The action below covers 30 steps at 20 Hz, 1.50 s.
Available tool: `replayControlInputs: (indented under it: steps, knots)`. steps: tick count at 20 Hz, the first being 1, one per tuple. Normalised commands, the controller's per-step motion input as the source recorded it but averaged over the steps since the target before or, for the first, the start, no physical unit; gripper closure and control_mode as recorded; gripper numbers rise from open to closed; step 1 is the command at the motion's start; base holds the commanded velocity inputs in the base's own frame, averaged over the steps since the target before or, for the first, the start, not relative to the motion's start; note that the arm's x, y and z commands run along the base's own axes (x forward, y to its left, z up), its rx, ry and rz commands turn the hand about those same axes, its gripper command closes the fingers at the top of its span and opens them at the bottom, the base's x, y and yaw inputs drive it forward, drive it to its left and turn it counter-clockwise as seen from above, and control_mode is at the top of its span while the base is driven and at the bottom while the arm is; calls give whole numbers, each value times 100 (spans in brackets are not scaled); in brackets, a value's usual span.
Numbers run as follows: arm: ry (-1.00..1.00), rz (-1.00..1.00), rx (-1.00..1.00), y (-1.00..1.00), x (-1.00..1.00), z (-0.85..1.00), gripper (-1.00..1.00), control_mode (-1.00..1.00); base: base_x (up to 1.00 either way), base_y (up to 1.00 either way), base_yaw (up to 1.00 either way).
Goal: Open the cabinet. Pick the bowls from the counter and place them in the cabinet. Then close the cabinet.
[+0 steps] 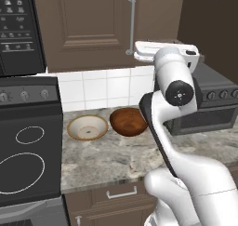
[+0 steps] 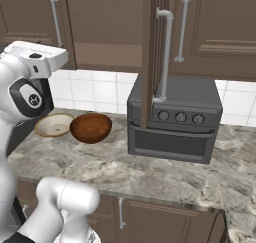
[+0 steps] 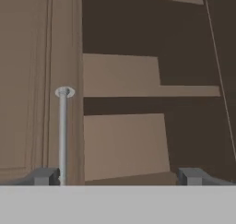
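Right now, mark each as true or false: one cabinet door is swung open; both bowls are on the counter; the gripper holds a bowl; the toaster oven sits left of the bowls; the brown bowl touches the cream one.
1. One cabinet door is swung open. True.
2. Both bowls are on the counter. True: the brown bowl and the cream bowl rest there.
3. The gripper holds a bowl. False: its jaws are open and empty, facing the cabinet shelves.
4. The toaster oven sits left of the bowls. False: it is to their right.
5. The brown bowl touches the cream one. True, or nearly: their rims meet.
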Motion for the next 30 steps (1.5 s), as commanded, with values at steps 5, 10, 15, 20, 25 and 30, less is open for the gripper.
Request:
replayControlInputs:
  steps: [5, 10, 15, 20, 25, 30]
  knots:
    - [0, 2, 0, 33, 53, -8, -100, -100, 0, 0, 0]
    - [0, 3, 0, 37, 44, -6, -100, -100, 0, 0, 0]
    - [2, 0, 0, 11, 47, -4, -100, -100, 0, 0, 0]
    - [1, 1, 0, 1, 39, -8, -100, -100, 0, 0, 0]
    - [0, 2, 0, 0, 34, -1, -100, -100, 0, 0, 0]
    - [0, 1, 0, 0, 31, -6, -100, -100, 0, 0, 0]
